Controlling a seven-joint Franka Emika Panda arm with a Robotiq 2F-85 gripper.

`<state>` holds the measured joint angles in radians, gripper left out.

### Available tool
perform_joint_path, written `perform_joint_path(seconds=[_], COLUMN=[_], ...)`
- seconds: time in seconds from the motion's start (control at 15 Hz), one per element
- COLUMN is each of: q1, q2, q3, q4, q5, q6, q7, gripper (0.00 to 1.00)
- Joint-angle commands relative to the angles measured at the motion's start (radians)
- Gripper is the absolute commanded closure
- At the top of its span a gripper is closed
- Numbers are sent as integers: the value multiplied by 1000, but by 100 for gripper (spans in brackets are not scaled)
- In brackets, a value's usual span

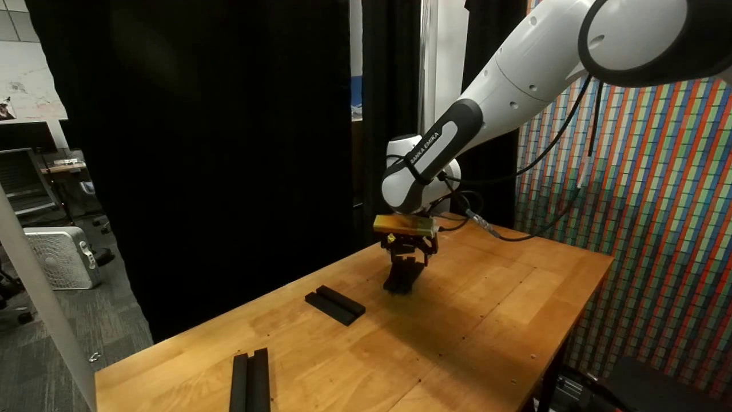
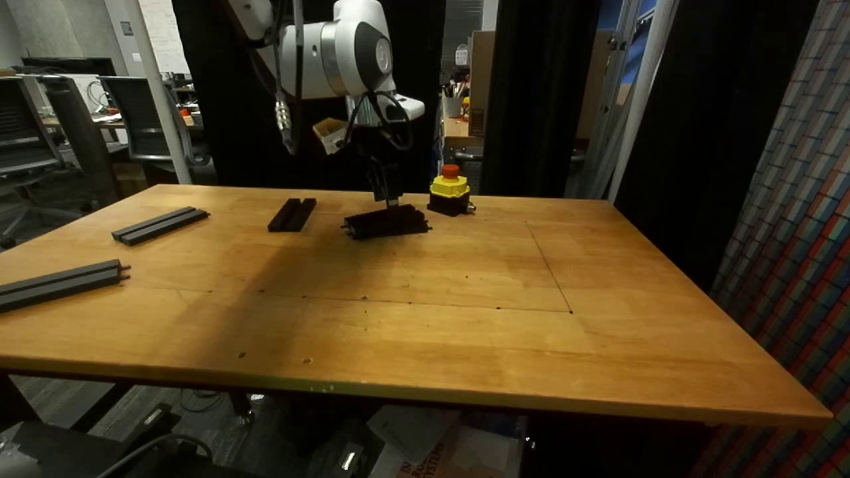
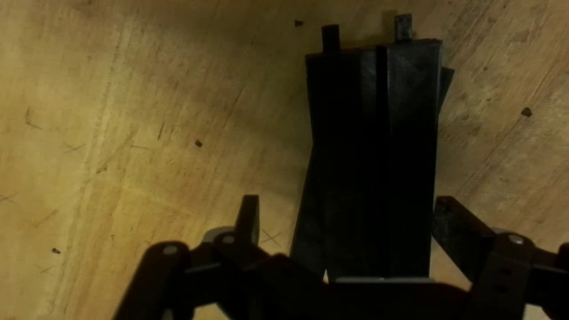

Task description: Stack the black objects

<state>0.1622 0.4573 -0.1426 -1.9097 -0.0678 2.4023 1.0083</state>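
Observation:
My gripper is open around a black bar with two short pegs at its far end in the wrist view. The right finger is close against the bar's side; whether it touches cannot be told. The left finger stands apart. This bar lies on another black bar, turned slightly beneath it. The stack shows under the gripper in both exterior views. A black bar lies beside the stack, also seen in an exterior view. More black bars lie farther off, a middle one and a near one.
A yellow-and-black box with a red button stands just behind the stack, at the far edge of the wooden table. A black curtain hangs along one table edge. Cables hang from the arm near the table.

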Motion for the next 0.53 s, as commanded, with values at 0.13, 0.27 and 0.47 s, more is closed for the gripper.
perform_joint_path(seconds=[0.13,0.27,0.47], q1=[-45,-48,-49], q2=[-42,-41,-40], q3=[38,45,53], q4=[-74,-77,-71], q5=[39,42,45], q6=[87,96,98], q7=[-66,-89,-116], gripper=[0,0,0])
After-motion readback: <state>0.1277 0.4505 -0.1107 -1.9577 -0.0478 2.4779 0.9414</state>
